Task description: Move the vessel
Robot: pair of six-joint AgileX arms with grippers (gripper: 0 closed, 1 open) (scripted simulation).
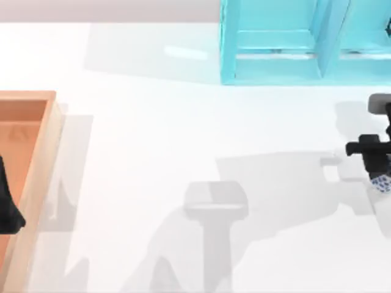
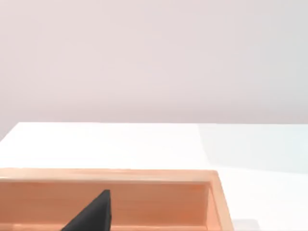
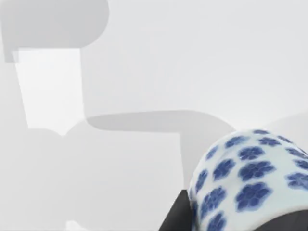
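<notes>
The vessel (image 1: pixel 380 182) is a small white cup with blue flowers, at the table's far right edge. My right gripper (image 1: pixel 374 165) is right over it and shut on it. In the right wrist view the vessel (image 3: pixel 250 180) looms close, with one dark finger (image 3: pixel 174 219) pressed against its side and the white table some way below. My left gripper (image 1: pixel 7 204) hangs over the wooden tray at the far left; one dark fingertip (image 2: pixel 94 214) pokes up in front of the tray's inner wall.
A large wooden tray (image 1: pixel 43 159) lies along the table's left edge, its rim (image 2: pixel 144 174) seen in the left wrist view. A light blue shelf unit (image 1: pixel 287 46) stands at the back right. Arm shadows fall across the white table's middle.
</notes>
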